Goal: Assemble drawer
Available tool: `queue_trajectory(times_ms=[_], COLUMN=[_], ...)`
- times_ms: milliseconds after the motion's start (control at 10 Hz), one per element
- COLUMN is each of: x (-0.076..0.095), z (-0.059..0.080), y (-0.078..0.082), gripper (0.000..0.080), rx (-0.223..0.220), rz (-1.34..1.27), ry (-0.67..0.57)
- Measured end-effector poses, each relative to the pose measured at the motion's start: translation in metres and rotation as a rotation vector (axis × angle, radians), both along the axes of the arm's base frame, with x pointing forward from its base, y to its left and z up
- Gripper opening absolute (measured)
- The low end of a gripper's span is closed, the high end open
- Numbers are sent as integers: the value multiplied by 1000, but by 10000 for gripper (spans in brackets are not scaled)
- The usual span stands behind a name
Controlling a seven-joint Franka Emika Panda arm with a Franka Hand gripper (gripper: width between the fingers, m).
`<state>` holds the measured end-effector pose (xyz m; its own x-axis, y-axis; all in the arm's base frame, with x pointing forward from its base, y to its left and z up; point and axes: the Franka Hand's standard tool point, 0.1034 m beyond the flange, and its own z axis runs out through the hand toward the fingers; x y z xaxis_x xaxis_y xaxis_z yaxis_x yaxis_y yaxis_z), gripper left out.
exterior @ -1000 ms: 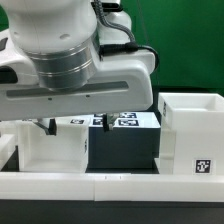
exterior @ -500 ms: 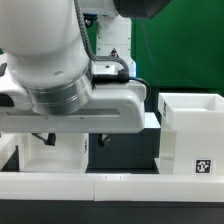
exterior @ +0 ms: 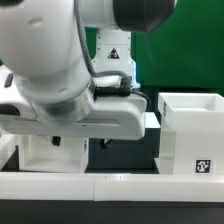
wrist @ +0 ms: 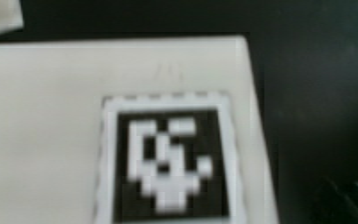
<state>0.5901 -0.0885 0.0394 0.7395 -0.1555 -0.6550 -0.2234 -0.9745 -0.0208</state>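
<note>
The end effector [exterior: 78, 138], its fingers spread wide open and holding nothing, hangs close over a drawer tray [exterior: 50, 155] at the desk's [exterior: 125, 160] edge on the exterior view's left. The casing [exterior: 190, 130] stands at the right edge. Descending off-centre could ram and skew the tray.

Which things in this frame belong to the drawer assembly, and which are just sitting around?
Job: tall casing; white drawer part under the arm, at the exterior view's left; tagged white panel filling the wrist view.
Just there: low white rail in front; black table; green backdrop.
</note>
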Motion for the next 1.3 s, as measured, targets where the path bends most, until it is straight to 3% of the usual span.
queue_trajectory(times_ms=[400, 500, 700, 900, 1100, 1300], x=[0, -10, -7, -25, -26, -26], z=[0, 2, -2, 10, 6, 5], y=[0, 2, -2, 3, 1, 1], gripper=[649, 649, 649, 649, 649, 397], rx=[-10, -13, -19, -5, -6, -6], rz=[-10, -30, -37, -48, -49, -49], ry=[5, 67, 93, 128, 131, 132])
